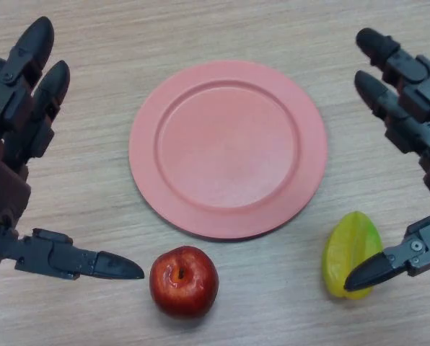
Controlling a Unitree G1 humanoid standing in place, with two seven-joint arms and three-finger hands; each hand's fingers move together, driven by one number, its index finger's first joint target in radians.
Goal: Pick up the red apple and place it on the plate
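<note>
A red apple (184, 281) stands on the wooden table near the front edge, just below the plate. A salmon-pink plate (228, 148) lies in the middle of the table with nothing on it. My left hand (16, 144) is open at the left; its thumb tip points at the apple from a short gap away. My right hand (417, 108) is open at the right, well away from the apple; its thumb sits over a yellow-green star fruit.
A yellow-green star fruit (350, 249) lies at the front right, below the plate's right rim and partly under my right thumb. The wooden table (222, 29) runs on beyond the plate.
</note>
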